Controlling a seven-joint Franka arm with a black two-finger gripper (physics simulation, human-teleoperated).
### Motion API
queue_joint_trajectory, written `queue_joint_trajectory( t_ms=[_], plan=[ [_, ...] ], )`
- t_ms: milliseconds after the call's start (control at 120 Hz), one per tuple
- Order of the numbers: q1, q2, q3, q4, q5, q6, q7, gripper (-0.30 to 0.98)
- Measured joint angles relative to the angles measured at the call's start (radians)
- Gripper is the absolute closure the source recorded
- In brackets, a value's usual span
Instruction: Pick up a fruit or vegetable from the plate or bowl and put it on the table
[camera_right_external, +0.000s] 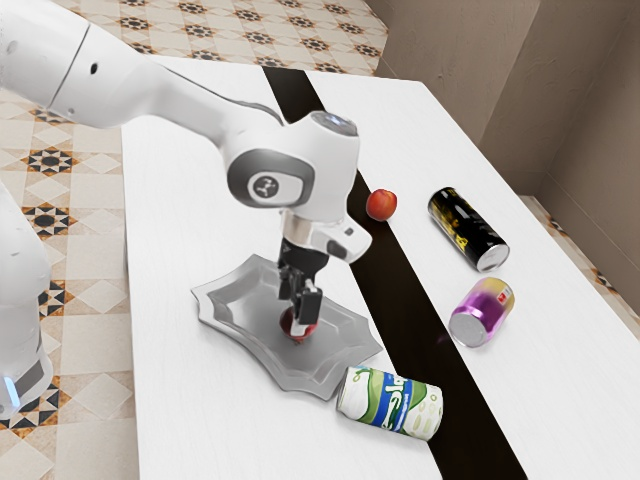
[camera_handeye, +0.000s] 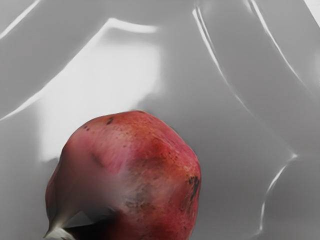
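The hand (camera_right_external: 299, 317), in the exterior view, is at the pomegranate (camera_right_external: 288, 323) in the tray (camera_right_external: 240, 295); whether it pinches it, I cannot tell. A can (camera_right_external: 390, 403) lies at the tray's four o'clock. Wrist view: the pomegranate is just under the hand.

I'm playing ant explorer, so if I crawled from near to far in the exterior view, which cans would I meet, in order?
White, green and blue can → purple and gold can → black and yellow can.
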Motion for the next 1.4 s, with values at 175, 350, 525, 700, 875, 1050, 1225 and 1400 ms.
queue_joint_trajectory(
  t_ms=[175, 350, 525, 700, 875, 1050, 1225, 1400],
  plan=[
    [0.005, 0.031, 0.000, -0.001, 0.000, 0.022, -0.001, 0.03],
    [0.014, 0.073, -0.002, 0.000, 0.004, 0.049, -0.002, 0.03],
    [0.015, 0.099, -0.003, -0.002, 0.006, 0.074, -0.003, 0.03],
    [0.022, 0.105, -0.003, -0.005, 0.007, 0.085, -0.006, 0.15],
    [0.022, 0.105, -0.004, -0.005, 0.049, 0.090, -0.023, 0.34],
    [0.062, 0.097, 0.000, 0.118, 0.133, 0.059, -0.047, 0.33],
    [0.202, 0.096, 0.002, 0.129, 0.165, 0.033, -0.063, 0.31],
    [0.357, 0.091, 0.002, 0.118, 0.175, 0.021, -0.075, 0.31]
  ],
)
